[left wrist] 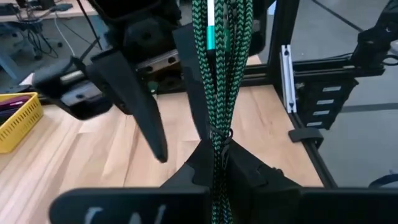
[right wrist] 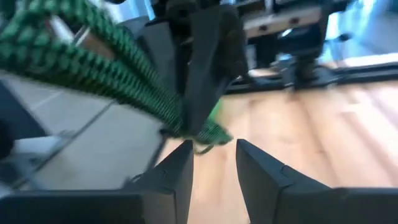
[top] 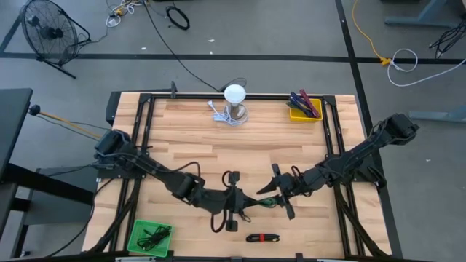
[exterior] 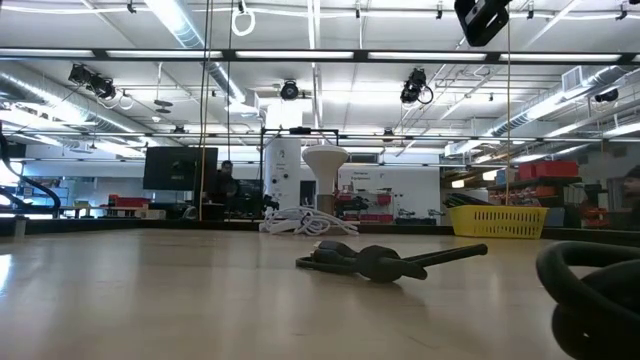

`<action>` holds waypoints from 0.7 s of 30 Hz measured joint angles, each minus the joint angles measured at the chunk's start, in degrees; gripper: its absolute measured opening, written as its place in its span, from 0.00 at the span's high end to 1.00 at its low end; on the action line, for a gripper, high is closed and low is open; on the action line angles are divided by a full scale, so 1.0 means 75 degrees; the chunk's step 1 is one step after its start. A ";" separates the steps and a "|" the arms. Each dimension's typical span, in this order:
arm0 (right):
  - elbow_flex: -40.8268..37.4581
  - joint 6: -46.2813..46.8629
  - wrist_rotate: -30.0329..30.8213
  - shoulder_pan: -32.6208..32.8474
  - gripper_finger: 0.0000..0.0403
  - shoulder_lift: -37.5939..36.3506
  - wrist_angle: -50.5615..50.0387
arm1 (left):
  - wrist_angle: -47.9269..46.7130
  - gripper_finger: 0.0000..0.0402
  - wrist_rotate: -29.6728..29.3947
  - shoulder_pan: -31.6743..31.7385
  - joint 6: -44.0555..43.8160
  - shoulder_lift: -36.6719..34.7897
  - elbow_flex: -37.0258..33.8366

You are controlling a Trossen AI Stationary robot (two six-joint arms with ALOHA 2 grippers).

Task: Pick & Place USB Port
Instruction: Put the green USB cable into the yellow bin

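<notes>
One green braided USB cable (left wrist: 219, 74) hangs between the two grippers above the table's near middle. The left gripper (left wrist: 214, 163) is clamped on its bundled strands; the right gripper (right wrist: 212, 163), fingers narrowly parted, meets the cable's other end. One black-and-red cable (top: 263, 238) lies on the wooden table (top: 189, 138) near its front edge. One green bin (top: 138, 231) at the near-left corner holds black cables. Farther off, one yellow bin (top: 304, 114) holds pens; one white lamp (top: 234, 94) stands beside a coiled white cord (top: 219, 114).

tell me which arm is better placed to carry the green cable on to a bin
Left. The left gripper has its jaws shut on the green braided cable. The right gripper is open beside the cable end, gripping nothing.
</notes>
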 joint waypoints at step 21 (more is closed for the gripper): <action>-0.0003 -0.0714 0.0650 0.0530 0.70 -0.0807 0.0070 | -0.0354 0.95 0.0227 0.0340 -0.0111 -0.0192 0.0006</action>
